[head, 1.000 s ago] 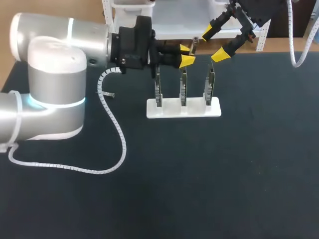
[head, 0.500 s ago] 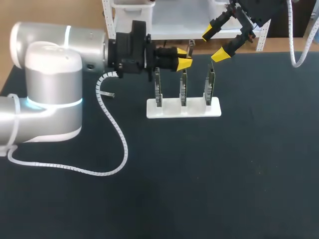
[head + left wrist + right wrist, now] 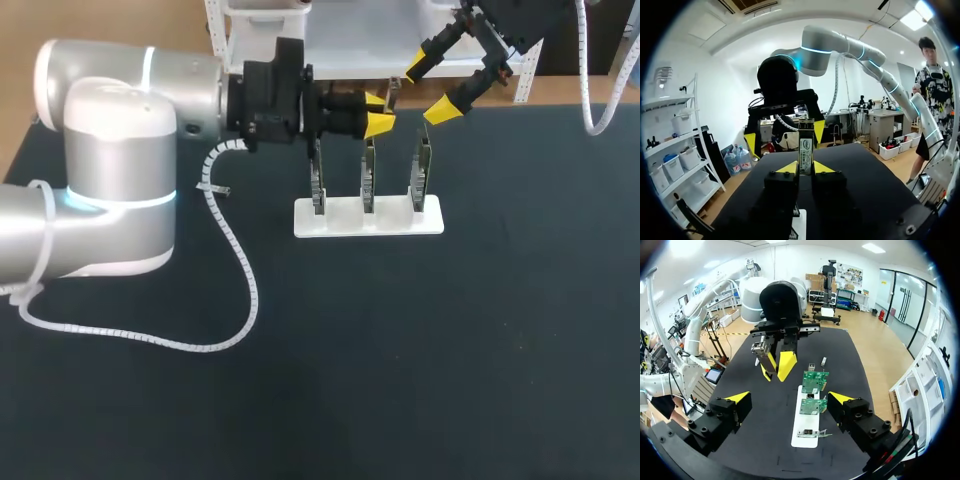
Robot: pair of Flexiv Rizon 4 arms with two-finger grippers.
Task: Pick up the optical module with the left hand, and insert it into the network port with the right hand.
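Note:
My left gripper (image 3: 378, 110) is shut on the optical module (image 3: 390, 93), a small silver and green piece held above the back of the board stand. In the left wrist view the module (image 3: 805, 149) stands upright between the yellow tips of that gripper (image 3: 805, 168). My right gripper (image 3: 428, 90) hangs open just to the right of it, and it faces the module in the left wrist view (image 3: 784, 136). From the right wrist view, its own gripper (image 3: 789, 398) is spread wide with nothing inside, and my left gripper (image 3: 776, 365) holds the module (image 3: 759, 347) ahead.
A white stand (image 3: 368, 217) carries three upright green circuit boards (image 3: 367, 172), below both grippers; the same stand (image 3: 806, 426) shows in the right wrist view. A small loose part (image 3: 222, 190) lies left of it. The left arm's white cable (image 3: 236, 270) loops over the black table.
My left gripper has stayed almost still with the module, near the right gripper. The right arm has stayed in place, open.

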